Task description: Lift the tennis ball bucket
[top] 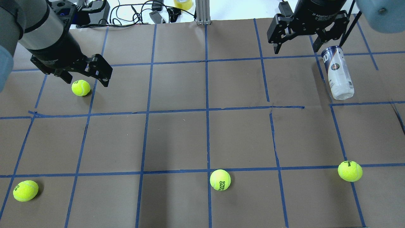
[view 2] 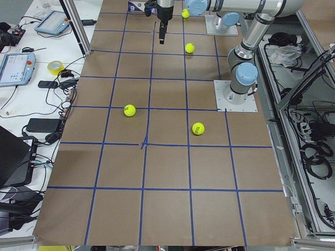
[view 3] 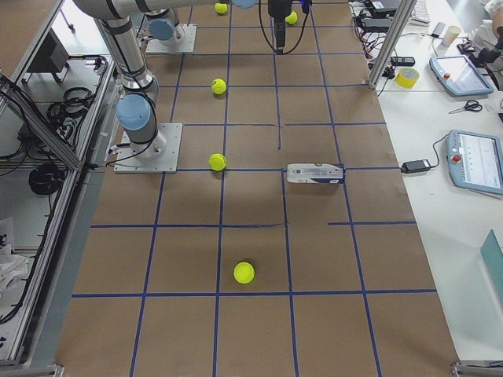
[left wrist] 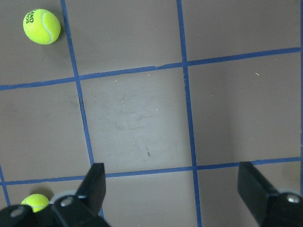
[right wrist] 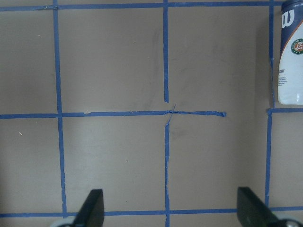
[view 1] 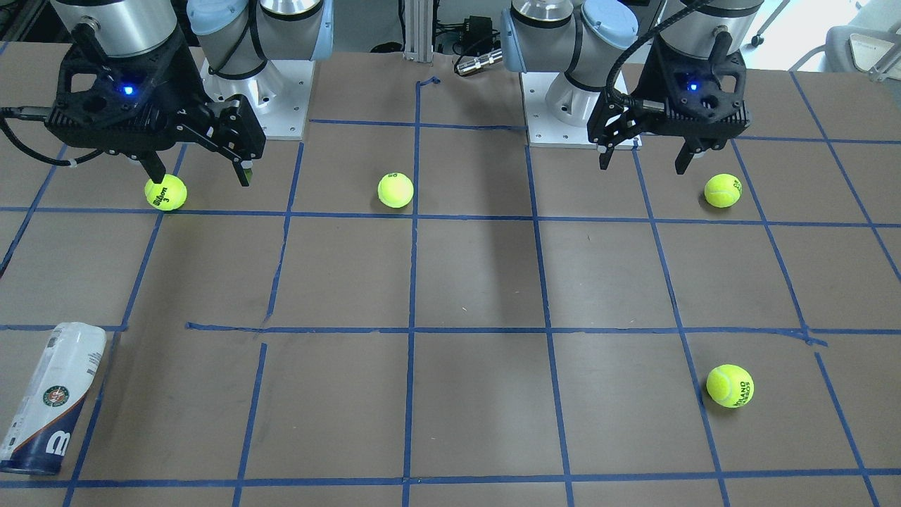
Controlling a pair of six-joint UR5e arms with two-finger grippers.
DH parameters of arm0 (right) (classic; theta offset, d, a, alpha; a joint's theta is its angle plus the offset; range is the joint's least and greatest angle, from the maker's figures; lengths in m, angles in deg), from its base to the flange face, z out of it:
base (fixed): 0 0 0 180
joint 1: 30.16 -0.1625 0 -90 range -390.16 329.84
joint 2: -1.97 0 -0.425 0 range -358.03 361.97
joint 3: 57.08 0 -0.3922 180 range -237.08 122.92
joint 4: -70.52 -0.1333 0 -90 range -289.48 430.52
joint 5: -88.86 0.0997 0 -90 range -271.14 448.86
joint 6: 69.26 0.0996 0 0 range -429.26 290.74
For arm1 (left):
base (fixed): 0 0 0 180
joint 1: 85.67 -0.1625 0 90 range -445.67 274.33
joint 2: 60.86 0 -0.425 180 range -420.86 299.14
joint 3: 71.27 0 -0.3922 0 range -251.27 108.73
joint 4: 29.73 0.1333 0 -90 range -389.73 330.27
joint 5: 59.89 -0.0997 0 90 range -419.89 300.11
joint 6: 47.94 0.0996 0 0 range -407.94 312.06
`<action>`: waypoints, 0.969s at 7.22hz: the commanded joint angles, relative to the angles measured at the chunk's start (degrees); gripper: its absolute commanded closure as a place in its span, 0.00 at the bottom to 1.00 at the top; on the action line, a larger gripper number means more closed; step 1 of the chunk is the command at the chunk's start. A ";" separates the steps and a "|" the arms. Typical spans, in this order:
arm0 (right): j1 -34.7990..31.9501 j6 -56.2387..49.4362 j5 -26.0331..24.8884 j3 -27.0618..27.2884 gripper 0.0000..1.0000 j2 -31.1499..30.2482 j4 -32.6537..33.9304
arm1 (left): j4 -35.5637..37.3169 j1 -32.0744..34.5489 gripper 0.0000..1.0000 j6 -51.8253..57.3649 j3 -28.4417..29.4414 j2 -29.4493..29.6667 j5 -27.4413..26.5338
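The tennis ball bucket (top: 338,72) is a clear can with a white label and navy band. It lies on its side at the table's far right. It also shows in the front view (view 1: 49,401), the right side view (view 3: 314,173) and at the top right of the right wrist view (right wrist: 292,56). My right gripper (top: 296,50) is open and empty, held above the table to the left of the bucket and apart from it; the front view shows it too (view 1: 202,176). My left gripper (top: 87,81) is open and empty above the far left, also seen in the front view (view 1: 642,167).
Several yellow-green tennis balls lie on the brown table with its blue tape grid: one under the left gripper (top: 81,87), one near left (top: 25,190), one near centre (top: 220,180), one near right (top: 350,171). Cables and a tape roll (top: 183,3) lie beyond the far edge.
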 commanded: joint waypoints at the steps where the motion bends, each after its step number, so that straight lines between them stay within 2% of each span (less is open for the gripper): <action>1: 0.00 0.09 0.09 0.00 0.00 0.04 0.00 | 1.01 0.09 0.00 -1.59 -0.11 0.47 2.13; 7: 0.00 0.00 0.09 0.00 0.00 0.22 -0.08 | 1.81 -0.18 0.00 -2.21 -0.63 -0.05 3.99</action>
